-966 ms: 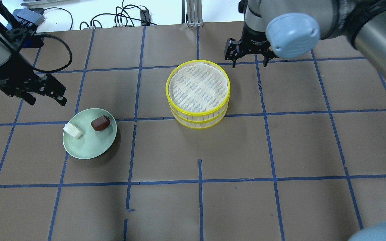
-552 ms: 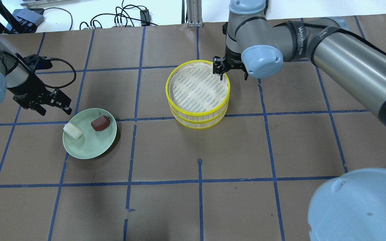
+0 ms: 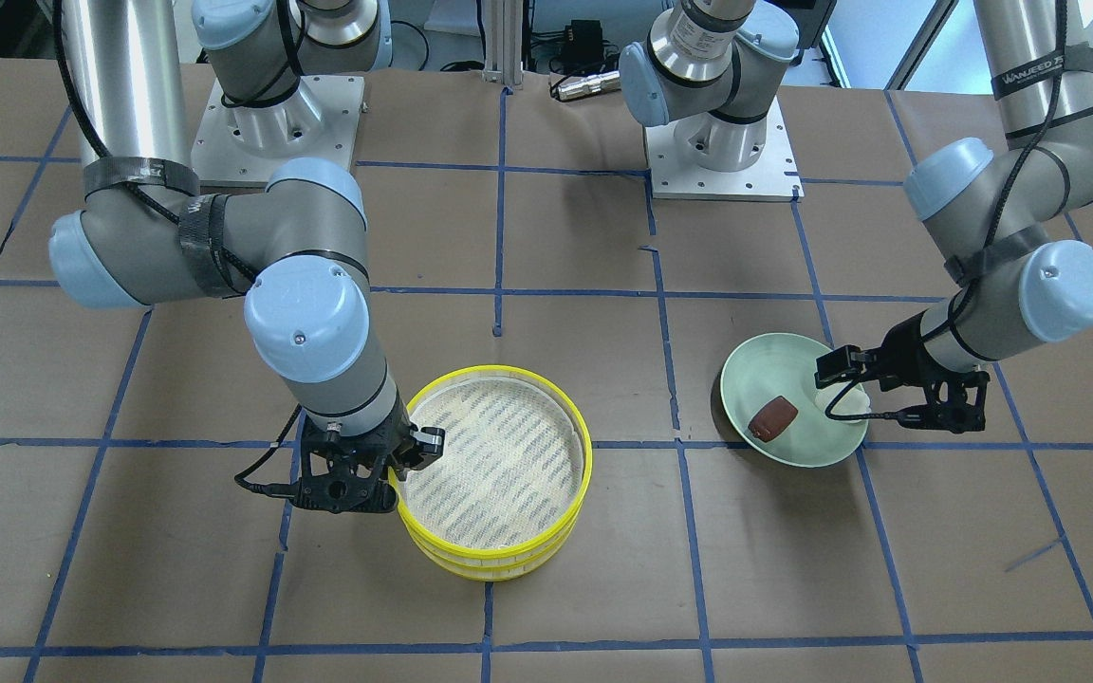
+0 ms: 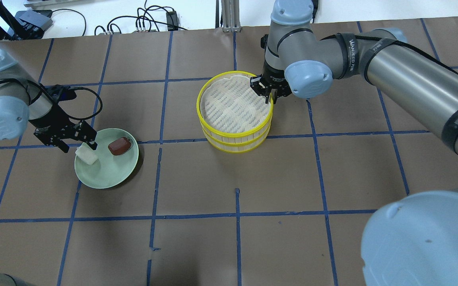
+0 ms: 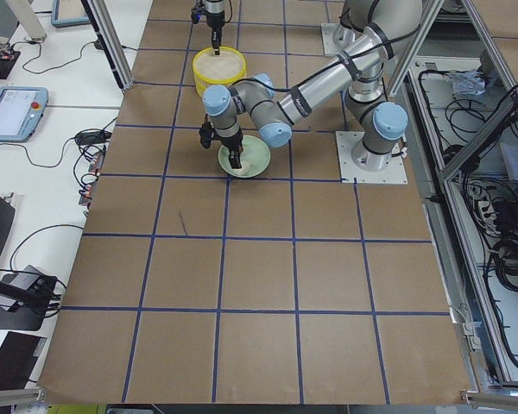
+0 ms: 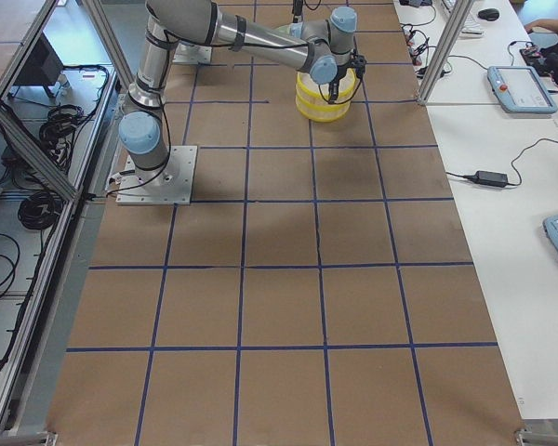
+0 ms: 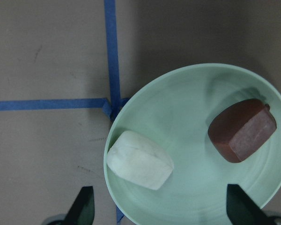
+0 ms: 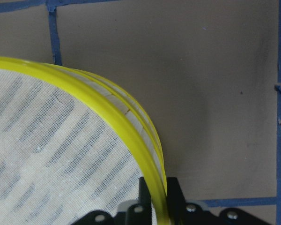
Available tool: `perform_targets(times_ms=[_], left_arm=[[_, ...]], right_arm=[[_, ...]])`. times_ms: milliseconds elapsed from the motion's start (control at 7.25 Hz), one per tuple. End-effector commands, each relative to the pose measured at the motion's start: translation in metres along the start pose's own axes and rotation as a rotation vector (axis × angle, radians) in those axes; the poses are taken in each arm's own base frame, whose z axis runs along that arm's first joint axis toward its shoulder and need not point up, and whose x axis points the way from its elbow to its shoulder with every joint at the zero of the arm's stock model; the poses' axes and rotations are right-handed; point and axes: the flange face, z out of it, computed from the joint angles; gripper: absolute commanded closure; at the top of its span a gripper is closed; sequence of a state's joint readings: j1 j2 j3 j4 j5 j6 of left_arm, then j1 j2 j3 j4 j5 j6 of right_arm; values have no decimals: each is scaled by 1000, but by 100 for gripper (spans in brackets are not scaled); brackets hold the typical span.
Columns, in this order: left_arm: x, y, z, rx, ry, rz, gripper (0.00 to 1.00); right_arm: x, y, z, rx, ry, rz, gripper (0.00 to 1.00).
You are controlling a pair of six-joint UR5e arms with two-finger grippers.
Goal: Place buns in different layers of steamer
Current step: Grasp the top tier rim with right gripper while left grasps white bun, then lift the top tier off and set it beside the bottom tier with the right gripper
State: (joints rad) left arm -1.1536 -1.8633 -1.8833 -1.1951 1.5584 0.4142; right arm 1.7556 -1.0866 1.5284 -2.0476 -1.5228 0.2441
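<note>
Brown tabletop [image 4: 237, 246]: white bun [image 4: 87, 155], brown bun [image 4: 119, 146] on green plate [image 4: 105, 178].

Right end effector [image 4: 269, 95] at rim of steamer layers [image 4: 235, 137], left end effector [image 4: 79, 147] over white bun [image 4: 87, 155] on plate [image 4: 105, 178]

Overhead camera's up behind the robot, looking forward and down on the table [image 4: 332, 178]; the front camera stares back from across it, steeply down, sides flipped. Two end cameras sit high and far off, looking along the table from either end. Left wrist camera hangs close, straight down over the plate [image 7: 187, 108]; right wrist's even tighter on the top steamer layer [image 8: 47, 154]. Overhead and front views share the plate and that layer.
</note>
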Motion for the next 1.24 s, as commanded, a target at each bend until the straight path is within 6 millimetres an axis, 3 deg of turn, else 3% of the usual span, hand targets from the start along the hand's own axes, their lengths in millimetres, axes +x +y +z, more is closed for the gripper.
perform_targets(times_ms=[0, 138, 276, 414, 552, 690, 828, 966, 1103], left_arm=[[-3, 6, 16, -22, -44, 0, 7], [-5, 3, 20, -21, -50, 0, 7], [-7, -2, 24, -6, -58, 0, 28], [-8, -4, 24, -6, -58, -3, 56], [-9, -5, 22, -1, -60, -20, 73], [-8, -8, 19, 17, -56, -43, 92], [-8, -13, 15, 61, -66, -42, 99], [-6, -14, 8, 91, -82, -36, 100], [1, -14, -11, 131, -101, -23, 100]], right_arm=[[3, 2, -7, 5, 10, -6, 93], [4, 6, -17, 2, 14, -7, 94], [10, 14, -37, 1, 55, -10, 95], [22, 16, -59, 0, 70, -34, 95], [58, 6, -70, 4, 71, -64, 95], [108, -11, -73, 2, 69, -71, 95], [142, -20, -72, -3, 65, -126, 95], [155, -24, -74, -1, 64, -156, 94], [159, -26, -72, 3, 71, -156, 94]])
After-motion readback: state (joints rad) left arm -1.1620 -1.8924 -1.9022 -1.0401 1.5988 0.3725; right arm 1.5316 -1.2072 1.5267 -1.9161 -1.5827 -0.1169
